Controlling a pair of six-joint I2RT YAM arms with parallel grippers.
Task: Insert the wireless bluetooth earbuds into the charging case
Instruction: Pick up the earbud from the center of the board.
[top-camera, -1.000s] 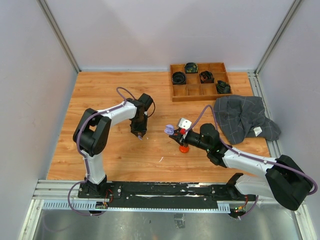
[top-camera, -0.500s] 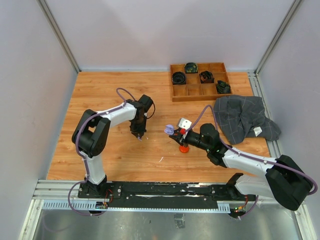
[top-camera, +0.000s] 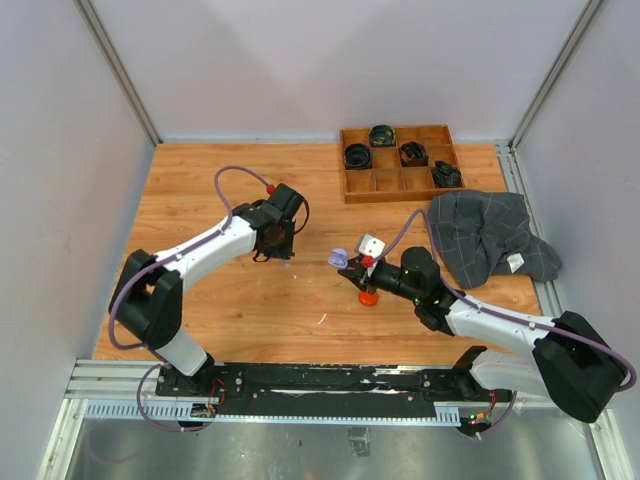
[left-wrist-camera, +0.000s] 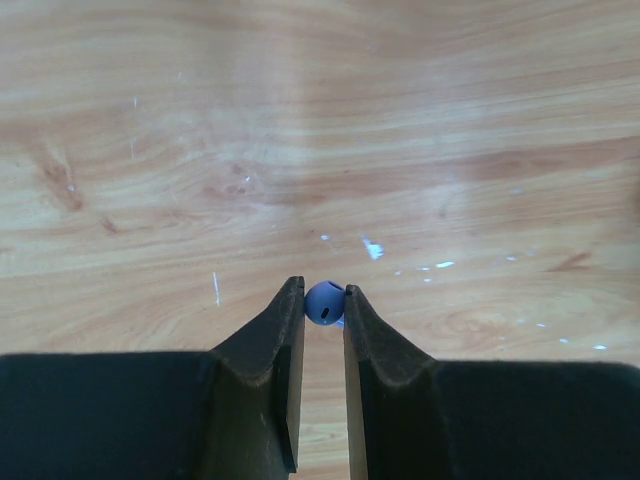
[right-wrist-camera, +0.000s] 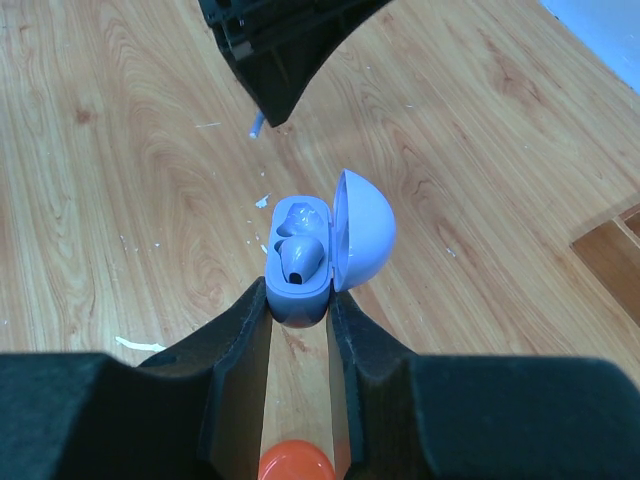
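A pale lilac earbud (left-wrist-camera: 325, 302) is pinched at the very tips of my left gripper (left-wrist-camera: 325, 295), which is shut on it above the bare wood. From above, the left gripper (top-camera: 273, 241) hangs left of centre. My right gripper (right-wrist-camera: 298, 295) is shut on the lilac charging case (right-wrist-camera: 298, 275). The case's lid (right-wrist-camera: 365, 230) stands open to the right. Another lilac earbud (right-wrist-camera: 298, 258) sits in the case's near socket. In the top view the case (top-camera: 340, 258) is at mid-table, a short way right of the left gripper.
An orange-red round piece (top-camera: 369, 297) lies on the table under the right gripper. A wooden compartment tray (top-camera: 386, 181) at the back right holds several dark cases. A grey checked cloth (top-camera: 490, 235) lies at the right edge. Small white slivers dot the wood.
The left gripper closed on the lilac earbud and lifted away from the table toward the back, its elbow swinging left. The right arm and case have not moved.
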